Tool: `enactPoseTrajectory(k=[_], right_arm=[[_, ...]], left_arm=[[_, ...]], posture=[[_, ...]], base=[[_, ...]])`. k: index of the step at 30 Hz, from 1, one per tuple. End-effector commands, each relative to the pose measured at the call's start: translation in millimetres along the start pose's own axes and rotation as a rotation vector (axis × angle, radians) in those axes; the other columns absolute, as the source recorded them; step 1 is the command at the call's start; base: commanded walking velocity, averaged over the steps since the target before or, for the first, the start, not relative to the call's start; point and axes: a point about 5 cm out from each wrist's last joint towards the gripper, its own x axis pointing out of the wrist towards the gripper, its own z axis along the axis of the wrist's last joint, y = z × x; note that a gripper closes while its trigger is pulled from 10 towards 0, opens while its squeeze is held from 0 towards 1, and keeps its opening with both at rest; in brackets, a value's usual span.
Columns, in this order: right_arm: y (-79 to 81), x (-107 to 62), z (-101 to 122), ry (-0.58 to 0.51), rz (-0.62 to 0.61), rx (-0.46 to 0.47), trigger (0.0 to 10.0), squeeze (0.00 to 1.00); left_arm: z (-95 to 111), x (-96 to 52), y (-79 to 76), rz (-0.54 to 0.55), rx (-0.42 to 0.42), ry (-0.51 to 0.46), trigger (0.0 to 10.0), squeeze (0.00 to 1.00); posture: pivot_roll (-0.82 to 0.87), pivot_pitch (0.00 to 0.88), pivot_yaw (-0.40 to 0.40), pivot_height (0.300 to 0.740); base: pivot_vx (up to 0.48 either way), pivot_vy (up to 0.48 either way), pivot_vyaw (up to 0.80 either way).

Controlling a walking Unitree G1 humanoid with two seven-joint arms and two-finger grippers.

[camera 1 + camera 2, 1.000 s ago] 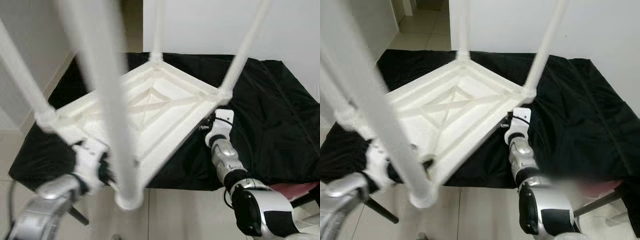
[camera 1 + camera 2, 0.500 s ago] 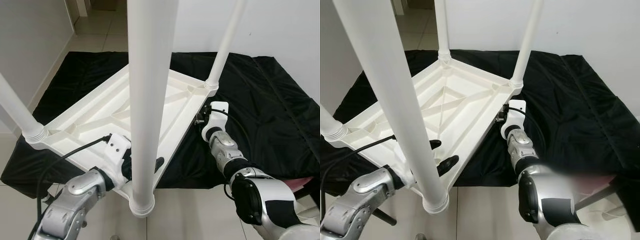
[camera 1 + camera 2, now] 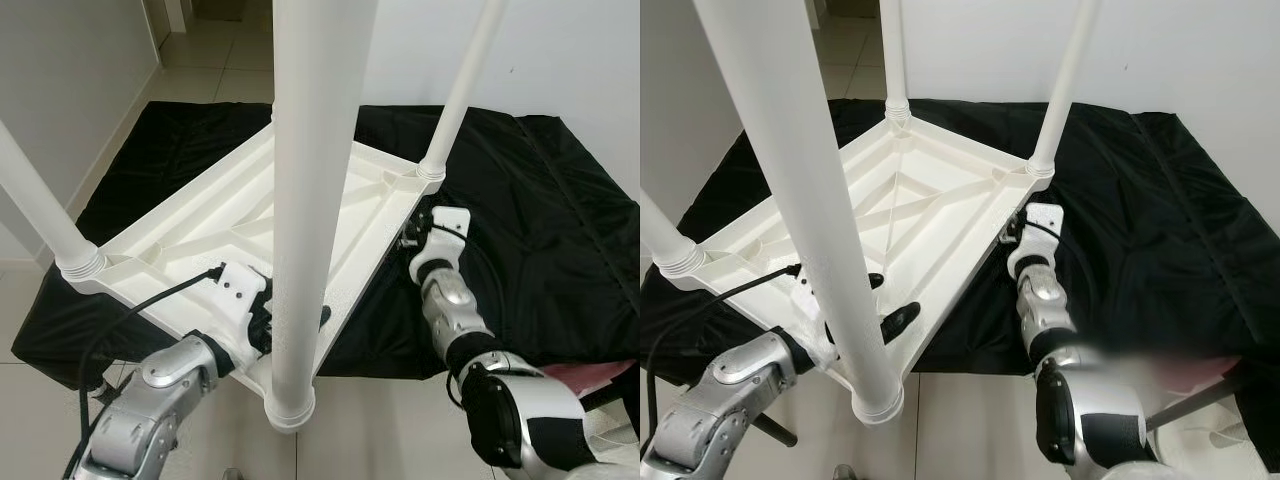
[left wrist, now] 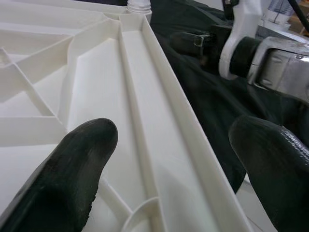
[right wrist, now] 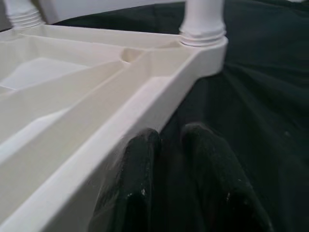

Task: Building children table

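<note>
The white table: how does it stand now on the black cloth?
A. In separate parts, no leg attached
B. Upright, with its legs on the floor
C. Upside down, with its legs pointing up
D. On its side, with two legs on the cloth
C: the white table shows its ribbed underside, and its legs rise from the corners above the black cloth.
</note>
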Motion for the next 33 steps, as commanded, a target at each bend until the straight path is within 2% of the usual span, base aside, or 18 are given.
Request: enactPoseTrajectory(k=[1, 6, 11, 24, 31, 33], right_arm=[[-0.9, -1.0, -1.3, -0.001, -0.013, 0.005, 10.0, 0.00], [0.7, -2.3, -6.3, 0.028, -0.006, 0.008, 10.0, 0.00], [10.8, 0.6, -7.8, 0.078, 0.060, 0.016, 10.0, 0.00], [22.7, 0.8, -15.7, 0.170, 0.106, 0.014, 10.0, 0.00], [31.2, 6.9, -5.9, 0.169, 0.175, -0.014, 10.0, 0.00], [39.7, 9.4, -0.3, 0.163, 0.247, -0.037, 10.0, 0.00]], left_arm=[[0.0, -0.1, 2.5, -0.006, -0.003, 0.000, 10.0, 0.00], [2.1, 1.7, 3.6, -0.005, -0.002, -0.010, 10.0, 0.00], [3.6, 7.5, -4.6, -0.042, -0.002, -0.018, 10.0, 0.00], [8.7, 12.8, -13.8, -0.058, -0.008, -0.044, 10.0, 0.00], [11.2, 13.0, -24.6, -0.067, -0.052, -0.065, 10.0, 0.00], [11.3, 13.4, -30.2, -0.075, -0.061, -0.065, 10.0, 0.00]], posture=[[0.07, 0.064, 0.000, 0.740], [0.07, 0.063, 0.001, 0.740], [0.08, 0.066, -0.001, 0.740], [0.10, 0.071, -0.020, 0.740], [0.09, 0.073, -0.011, 0.740], [0.09, 0.073, -0.016, 0.740]], base=[[0.000, 0.000, 0.00], [0.000, 0.000, 0.00], [0.000, 0.000, 0.00], [0.000, 0.000, 0.00], [0.000, 0.000, 0.00], [0.000, 0.000, 0.00]])
